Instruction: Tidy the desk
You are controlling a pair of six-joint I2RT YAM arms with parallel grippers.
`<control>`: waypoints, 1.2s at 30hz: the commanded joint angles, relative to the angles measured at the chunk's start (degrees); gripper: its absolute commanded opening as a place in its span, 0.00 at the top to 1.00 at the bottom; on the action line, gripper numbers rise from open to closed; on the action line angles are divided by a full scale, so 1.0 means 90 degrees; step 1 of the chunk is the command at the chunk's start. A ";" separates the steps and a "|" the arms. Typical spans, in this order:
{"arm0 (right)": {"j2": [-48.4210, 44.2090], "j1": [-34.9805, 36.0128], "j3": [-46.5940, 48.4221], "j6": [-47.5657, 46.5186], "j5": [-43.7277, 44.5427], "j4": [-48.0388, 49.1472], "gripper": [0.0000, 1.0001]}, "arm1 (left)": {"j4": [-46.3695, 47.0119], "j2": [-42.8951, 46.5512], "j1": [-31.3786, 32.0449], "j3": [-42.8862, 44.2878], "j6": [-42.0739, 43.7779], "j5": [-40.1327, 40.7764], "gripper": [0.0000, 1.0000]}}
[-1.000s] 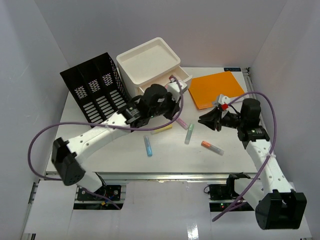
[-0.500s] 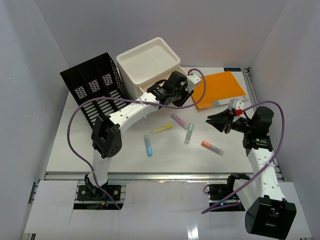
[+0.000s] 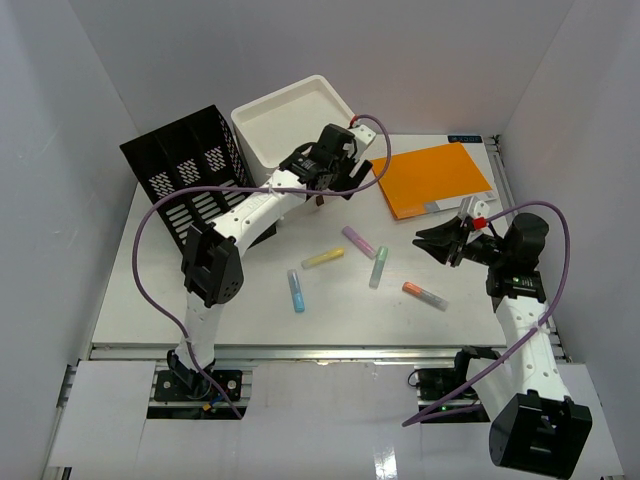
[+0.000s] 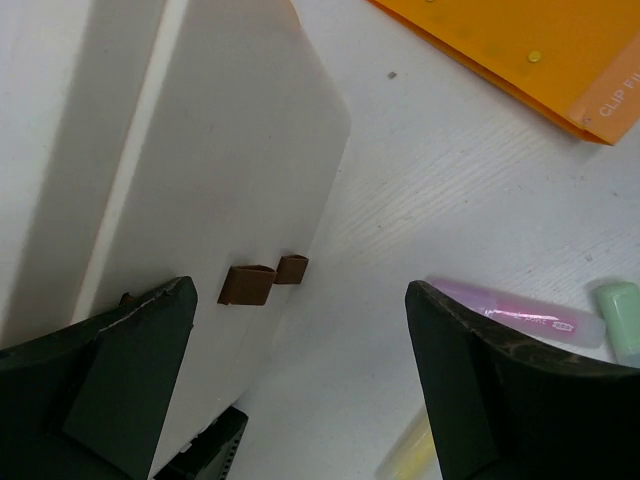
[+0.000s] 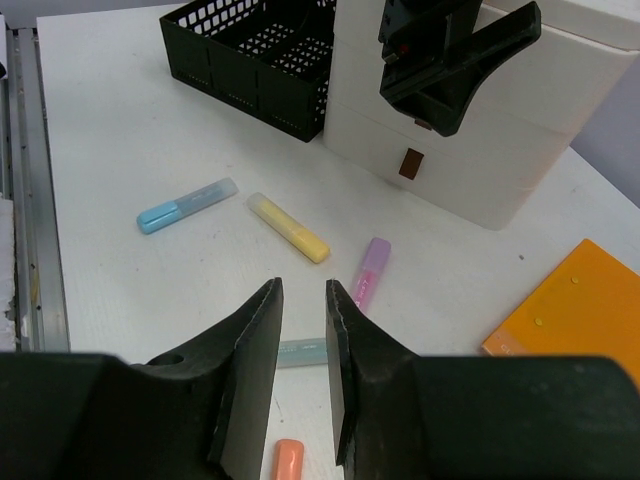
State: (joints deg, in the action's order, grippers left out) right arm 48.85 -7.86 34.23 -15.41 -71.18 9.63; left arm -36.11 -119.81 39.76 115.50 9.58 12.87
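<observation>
Top view, hidden: my left arm [image 3: 250, 212] lies across the white drawer box [image 3: 295, 118] and covers most of its front, so I cannot make out the drawers here. It also hides part of the black mesh organizer [image 3: 190, 172].
Top view, bench: the bench [image 3: 150, 290] fills the enclosure, and both sets of jaws hang over its far half.
Top view, left jaws: they are at the box front. I find their spread hard to read from above.
Top view, right jaws: on the right arm [image 3: 520, 300], they point left, just off the orange folder [image 3: 435, 178] and beyond the orange highlighter [image 3: 424, 294].
Top view, loose items: the blue highlighter [image 3: 296, 291], yellow highlighter [image 3: 323, 258], pink highlighter [image 3: 359, 241] and green highlighter [image 3: 378, 267] lie apart between the arms.
Left wrist, cut off: the folder, the green highlighter and the blurred yellow one run off the frame.
Left wrist, left jaws: they stand wide apart with nothing between them. The brown pull tab [image 4: 262, 283] shows between the fingers [image 4: 100, 370], nearer the left-of-frame one and untouched.
Left wrist, bench: bare bench lies ahead of the jaws, right of the box.
Right wrist, hidden: my own fingers [image 5: 250, 380] cover part of the green highlighter, and only the tip of the orange one shows.
Right wrist, right jaws: they are nearly together, with a narrow slit between them and nothing in it.
Right wrist, bench: it spreads below and ahead of the jaws, with the box and organizer at its far side.
</observation>
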 commanded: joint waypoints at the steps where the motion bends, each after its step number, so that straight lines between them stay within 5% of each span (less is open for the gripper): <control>1: 0.0022 -0.0114 0.0009 0.0043 -0.0156 0.0268 0.69 | 0.0112 0.0275 -0.0217 0.0143 0.0087 0.0650 0.02; 9: 0.0061 -0.0199 -0.0005 0.0076 -0.0197 0.0268 0.69 | 0.0323 0.0767 -0.0287 -0.0236 -0.0308 -0.0305 0.03; 15: 0.0081 -0.0230 -0.0005 0.0091 -0.0188 0.0269 0.68 | 0.1424 0.2130 -0.0257 -0.2263 -0.1800 -0.0959 0.16; 23: 0.0131 -0.0251 -0.0034 0.0103 -0.0168 0.0281 0.67 | 0.2632 0.2976 -0.0155 -0.3938 -0.3860 0.0569 0.35; 36: 0.0172 -0.0351 -0.0050 0.0202 -0.0210 0.0385 0.67 | 0.2890 0.1150 0.0068 -0.2836 -0.4603 0.2894 0.40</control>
State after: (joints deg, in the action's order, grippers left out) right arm 50.17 -10.58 33.87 -14.24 -71.84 10.71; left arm -12.17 -108.90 39.74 85.86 -28.88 29.96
